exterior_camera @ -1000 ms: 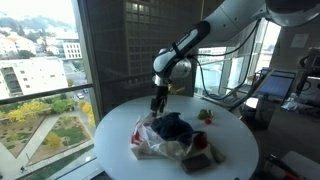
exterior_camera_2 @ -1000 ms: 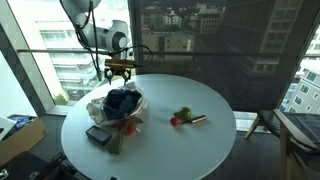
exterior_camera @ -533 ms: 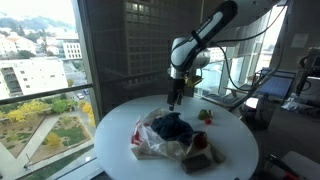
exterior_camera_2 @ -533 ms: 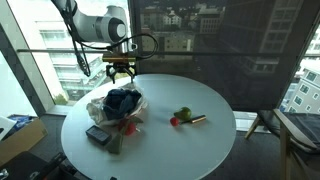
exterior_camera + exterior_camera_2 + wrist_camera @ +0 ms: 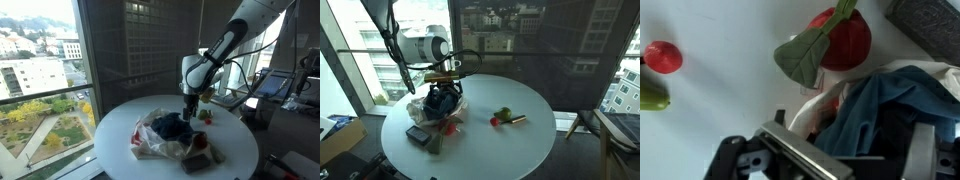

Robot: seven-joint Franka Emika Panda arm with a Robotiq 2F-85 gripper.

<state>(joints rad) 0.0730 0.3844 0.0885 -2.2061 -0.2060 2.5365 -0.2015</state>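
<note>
Tool (image 5: pixel 189 112) is hovering just above the blue cloth (image 5: pixel 172 125), jaws standing wide apart and gripping nothing. In the wrist view its fingertips are running off the bottom edge. The blue cloth is lying crumpled on a white bag (image 5: pixel 150 146) on the table (image 5: pixel 236 138), partly hiding it. The heap is showing no clear long axis or heading. A red toy vegetable (image 5: pixel 845 40) is lying just beside the blue cloth.

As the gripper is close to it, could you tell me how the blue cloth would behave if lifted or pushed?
The blue cloth lies crumpled in soft folds, so it would probably hang limp and feel light. It rests on the crinkled white bag, so a push might drag that along.
</note>
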